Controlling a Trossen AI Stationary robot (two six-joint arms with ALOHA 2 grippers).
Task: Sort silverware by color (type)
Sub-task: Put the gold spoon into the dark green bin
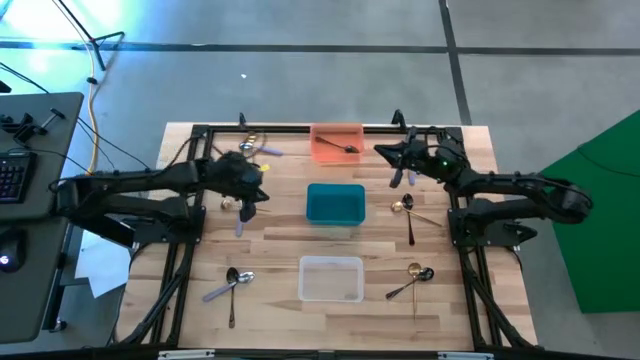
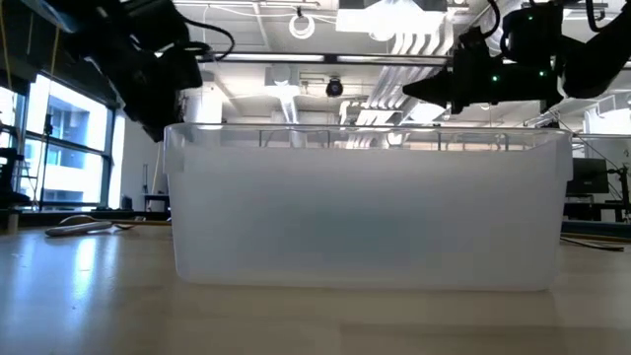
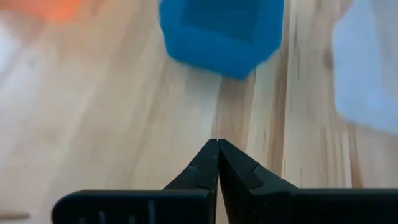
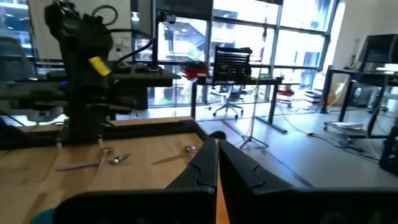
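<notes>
While the left end effector [image 1: 243, 200] hovers shut and empty over the counter [image 1: 280, 235] beside the teal bin [image 1: 335, 204], silverware lies scattered: pieces at the near left [image 1: 232, 285], a dark spoon [image 1: 340, 148] in the orange bin [image 1: 337, 143], more at right [image 1: 408, 212]. The right end effector [image 1: 398, 172], fingers together and empty, hangs near the orange bin.

Pale wood, plastic, bright metal.
Table [image 1: 280, 240] of matt grained planks; clear bin [image 1: 331, 279] frosted plastic; gold spoon [image 1: 404, 207] gleams glossy.
</notes>
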